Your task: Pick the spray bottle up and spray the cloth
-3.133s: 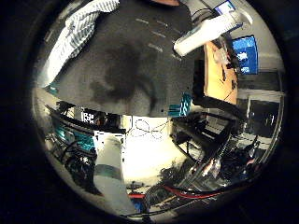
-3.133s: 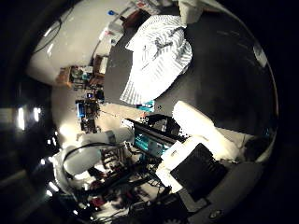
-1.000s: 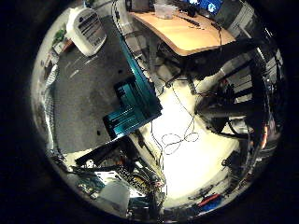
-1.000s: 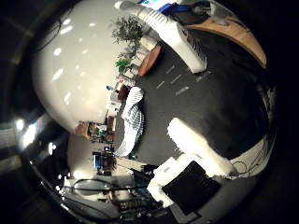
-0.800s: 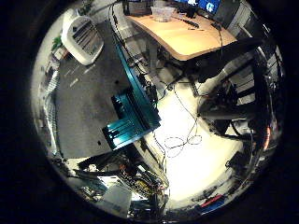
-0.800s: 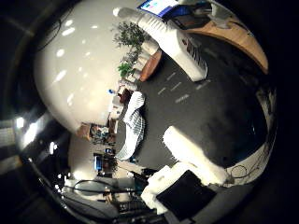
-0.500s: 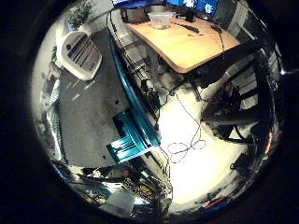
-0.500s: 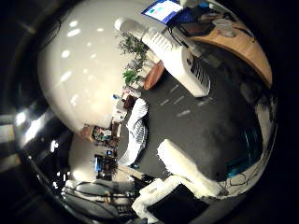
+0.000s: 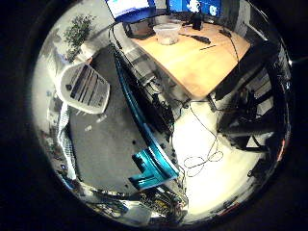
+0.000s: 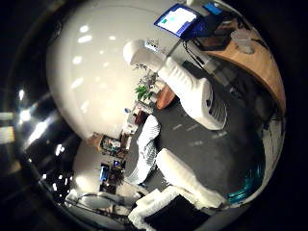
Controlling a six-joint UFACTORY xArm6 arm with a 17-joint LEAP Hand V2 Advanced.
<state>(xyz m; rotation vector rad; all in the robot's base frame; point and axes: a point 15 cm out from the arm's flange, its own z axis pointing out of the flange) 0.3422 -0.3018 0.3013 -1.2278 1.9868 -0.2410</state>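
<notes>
Spray bottle (image 10: 192,94) stood upright on dark table (image 10: 226,144), apart from hand (image 10: 185,180); fingers looked extended, holding nothing. Striped cloth (image 10: 144,149) lay at table's far edge. Risk: misaligned approach tipping bottle.

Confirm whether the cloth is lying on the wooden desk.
No, the striped cloth lies on the dark table, apart from the wooden desk.

White spray bottle (image 10: 190,94) standing upright on my dark table, striped cloth (image 10: 144,149) lying crumpled at its far edge
</notes>
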